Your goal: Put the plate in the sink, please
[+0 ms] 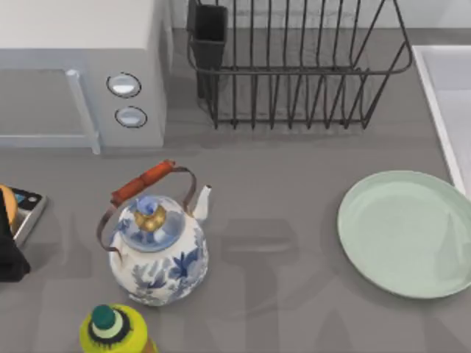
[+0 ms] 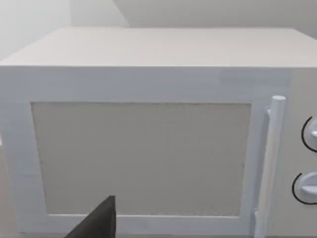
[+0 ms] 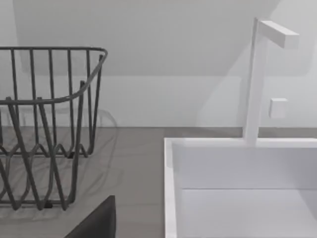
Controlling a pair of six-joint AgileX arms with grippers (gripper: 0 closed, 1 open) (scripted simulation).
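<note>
On our grey desk (image 1: 294,191), the large round pale mint-green plate (image 1: 408,234) lies flat at about four o'clock in the top view, its rim running off the right edge. It rests on the desk surface, just beside the light grey-white rectangular sink (image 1: 447,95), which sits at two o'clock; the plate's upper right rim reaches the sink's pale raised rim, though we cannot tell whether they touch. In the right wrist view we look at that sink (image 3: 237,173), smooth inside, with a white angular tap (image 3: 260,74) standing at its back edge.

The black wire dish rack (image 1: 294,66) stands at twelve o'clock, well apart from the plate. At ten o'clock sits a white box-shaped microwave (image 1: 81,73) with two round knobs; the left wrist view faces its door (image 2: 141,158) and upright bar handle (image 2: 270,163). A blue-and-white porcelain teapot (image 1: 158,254) with an orange-wrapped handle stands at seven o'clock, and a yellow-green bottle with a dark green cap (image 1: 114,329) sits just below it at the bottom edge.

A dark sliver at each wrist view's edge is all we see of either tool, so we cannot tell whether the left or the right one is released or clenched.
</note>
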